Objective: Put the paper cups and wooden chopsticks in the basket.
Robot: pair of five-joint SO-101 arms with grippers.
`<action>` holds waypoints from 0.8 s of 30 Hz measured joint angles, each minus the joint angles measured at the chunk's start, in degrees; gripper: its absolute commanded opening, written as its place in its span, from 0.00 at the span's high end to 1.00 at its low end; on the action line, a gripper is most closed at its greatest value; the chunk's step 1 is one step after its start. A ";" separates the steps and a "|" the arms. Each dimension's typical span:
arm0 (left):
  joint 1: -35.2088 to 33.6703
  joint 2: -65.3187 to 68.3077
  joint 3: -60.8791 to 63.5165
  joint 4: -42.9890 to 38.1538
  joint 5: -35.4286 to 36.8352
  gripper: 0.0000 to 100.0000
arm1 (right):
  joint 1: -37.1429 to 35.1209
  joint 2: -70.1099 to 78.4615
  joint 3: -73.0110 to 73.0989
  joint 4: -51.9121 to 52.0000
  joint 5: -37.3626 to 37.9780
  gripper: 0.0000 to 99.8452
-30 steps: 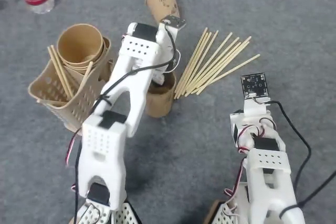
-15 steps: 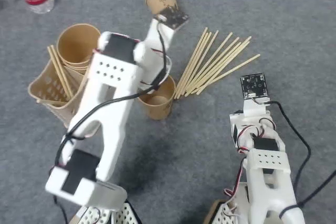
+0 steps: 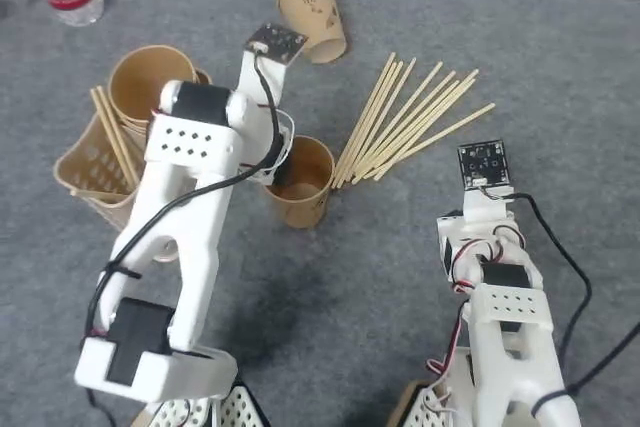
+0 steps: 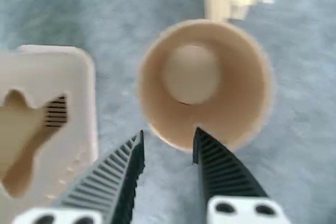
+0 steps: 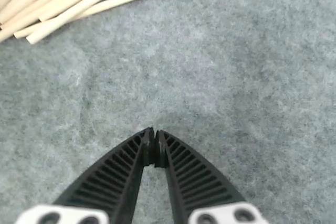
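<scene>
left fingers [image 4: 210, 156] spread, empty, over the rim of the upright paper cup [image 3: 300, 185] standing on the desk [image 3: 560, 47] just beside the basket [image 3: 80, 175]; right fingers [image 5: 155, 148] clenched on nothing, short of the loose chopsticks [image 3: 410, 127]. step in hand looks like cup pickup: next, one finger inside the rim, clamp, lift to basket.

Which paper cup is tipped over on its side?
The lone cup at the far edge of the mat. It lies on its side; the cup by the left gripper stands upright, and others sit in the basket.
</scene>
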 measured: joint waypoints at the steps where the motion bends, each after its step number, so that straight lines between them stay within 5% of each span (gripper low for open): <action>1: -0.09 0.00 1.32 -1.58 0.09 0.85 | 0.00 0.00 0.00 0.00 0.00 0.99; 15: -1.85 -0.09 16.09 -18.99 0.09 0.85 | 0.09 0.00 0.00 0.00 0.00 0.99; 24: -1.67 -2.73 15.47 -17.76 0.09 0.85 | 0.09 0.00 0.00 0.00 0.00 0.99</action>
